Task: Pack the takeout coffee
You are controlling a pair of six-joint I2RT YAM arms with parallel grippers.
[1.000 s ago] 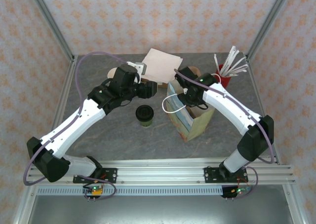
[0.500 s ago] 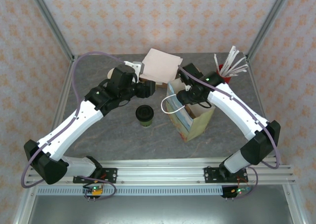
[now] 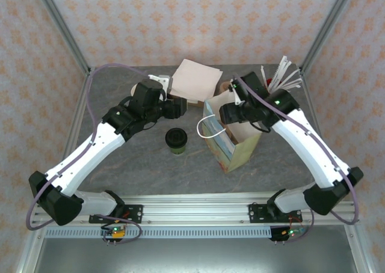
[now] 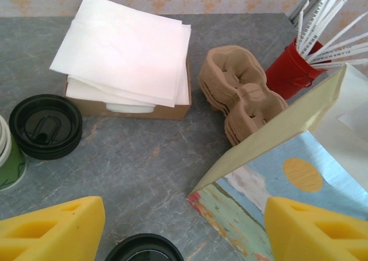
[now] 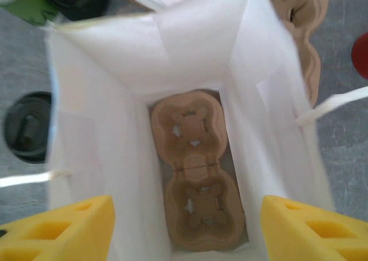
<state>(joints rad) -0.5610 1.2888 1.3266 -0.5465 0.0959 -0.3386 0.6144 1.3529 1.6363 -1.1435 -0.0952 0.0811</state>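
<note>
The small green paper cup with a round black plastic lid (image 3: 176, 139) stood upright on the grey worktop (image 3: 138, 171), just left of the tall printed paper bag with white string handles (image 3: 236, 148) and not yet inside it. The left gripper (image 3: 179, 108) hung left of the bag's far corner, its jaws spread wide and empty. The right gripper (image 3: 224, 113) hovered over the bag's mouth, jaws likewise parted around nothing.

The step in hand looked to be taking the cup. The left jaws would do best to close on the green wall below the lid, firmly but without crushing it, then carry it level over the bag's rim. The right gripper would need to leave the mouth free.

The right wrist view looked down into the bag, where a brown moulded-pulp two-cup carrier (image 5: 195, 169) lay flat on the bottom with both wells vacant. The left wrist view showed a stack of spare pulp carriers (image 4: 241, 94) and a red holder of white straws (image 4: 290, 71) behind the bag, with a pile of bare black lids (image 4: 46, 126) to its left.
</note>
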